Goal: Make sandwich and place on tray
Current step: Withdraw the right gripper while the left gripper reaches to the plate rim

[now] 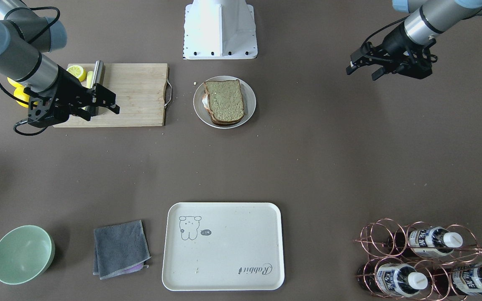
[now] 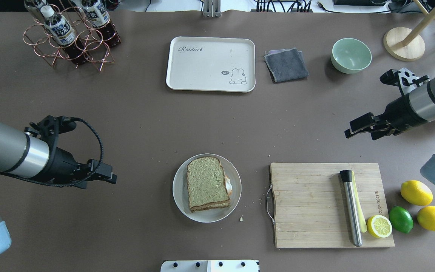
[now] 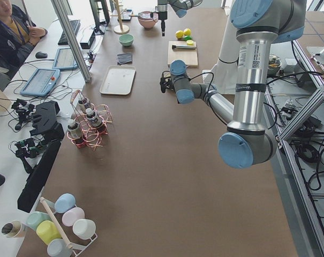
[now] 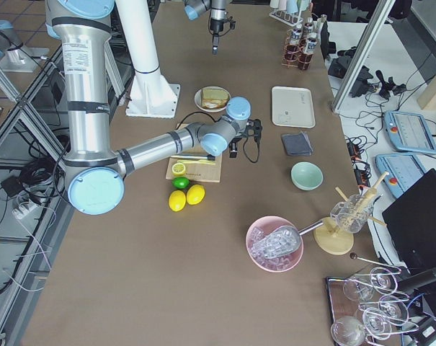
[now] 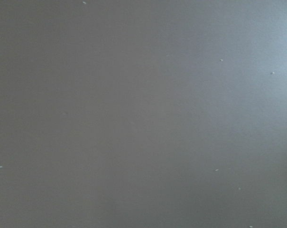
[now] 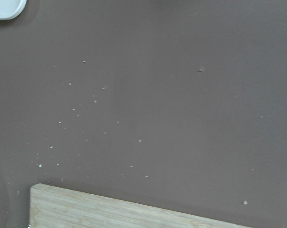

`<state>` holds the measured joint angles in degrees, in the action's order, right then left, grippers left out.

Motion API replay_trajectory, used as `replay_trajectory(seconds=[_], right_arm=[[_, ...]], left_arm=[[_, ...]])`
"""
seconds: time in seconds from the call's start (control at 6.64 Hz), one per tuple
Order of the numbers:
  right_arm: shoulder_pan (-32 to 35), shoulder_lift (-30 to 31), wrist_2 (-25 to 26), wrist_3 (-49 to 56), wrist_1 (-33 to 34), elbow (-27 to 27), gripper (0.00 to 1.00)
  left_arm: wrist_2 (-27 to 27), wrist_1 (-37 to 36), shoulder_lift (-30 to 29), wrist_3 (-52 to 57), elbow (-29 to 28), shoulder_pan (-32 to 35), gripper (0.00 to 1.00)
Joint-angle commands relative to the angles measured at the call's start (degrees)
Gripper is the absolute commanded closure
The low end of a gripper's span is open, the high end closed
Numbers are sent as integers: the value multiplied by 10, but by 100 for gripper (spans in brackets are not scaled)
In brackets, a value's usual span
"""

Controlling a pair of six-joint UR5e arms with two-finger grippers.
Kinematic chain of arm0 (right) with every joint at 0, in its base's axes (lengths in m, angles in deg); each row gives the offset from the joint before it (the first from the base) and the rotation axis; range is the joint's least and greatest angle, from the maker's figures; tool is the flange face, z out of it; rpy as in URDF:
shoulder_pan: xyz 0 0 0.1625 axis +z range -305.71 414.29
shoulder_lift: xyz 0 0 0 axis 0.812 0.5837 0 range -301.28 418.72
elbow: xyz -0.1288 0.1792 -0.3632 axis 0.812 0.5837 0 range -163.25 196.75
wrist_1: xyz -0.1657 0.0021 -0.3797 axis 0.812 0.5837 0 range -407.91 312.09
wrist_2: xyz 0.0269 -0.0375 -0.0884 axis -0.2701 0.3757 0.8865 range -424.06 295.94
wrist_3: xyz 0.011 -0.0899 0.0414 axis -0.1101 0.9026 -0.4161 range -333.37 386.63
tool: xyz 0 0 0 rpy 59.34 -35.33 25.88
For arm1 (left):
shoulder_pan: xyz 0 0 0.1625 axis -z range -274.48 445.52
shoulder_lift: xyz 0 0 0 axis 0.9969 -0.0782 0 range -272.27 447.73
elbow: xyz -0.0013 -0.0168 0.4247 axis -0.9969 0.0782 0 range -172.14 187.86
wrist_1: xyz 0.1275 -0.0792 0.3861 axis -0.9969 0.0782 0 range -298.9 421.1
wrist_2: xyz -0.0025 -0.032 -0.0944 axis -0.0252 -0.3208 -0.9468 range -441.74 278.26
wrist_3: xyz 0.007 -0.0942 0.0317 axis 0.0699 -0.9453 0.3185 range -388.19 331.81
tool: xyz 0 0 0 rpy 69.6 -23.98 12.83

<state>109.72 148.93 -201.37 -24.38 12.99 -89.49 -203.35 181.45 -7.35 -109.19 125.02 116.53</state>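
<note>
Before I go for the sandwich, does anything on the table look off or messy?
Minor things only. The egg white pokes out of the sandwich on the side toward the cutting board, so the stack is not flush. A crumb lies on the table just off the plate. Nothing spilled or tipped.

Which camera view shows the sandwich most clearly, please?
The overhead exterior view: the sandwich lies unobstructed on its white plate, egg showing at one edge. Front-facing is nearly as good; exterior right shows it small; exterior left and both wrist views do not show it.
</note>
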Motion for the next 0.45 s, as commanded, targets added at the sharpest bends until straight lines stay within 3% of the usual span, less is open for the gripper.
replay_trajectory(seconds=[0.0,0.3], right_arm=[[48,54,-8,83,1,1,0],[91,116,-15,175,1,4,0]], left_arm=[[80,-1,-79,-42,-53,-74,3],[113,-1,-121,-62,-90,-98,5]])
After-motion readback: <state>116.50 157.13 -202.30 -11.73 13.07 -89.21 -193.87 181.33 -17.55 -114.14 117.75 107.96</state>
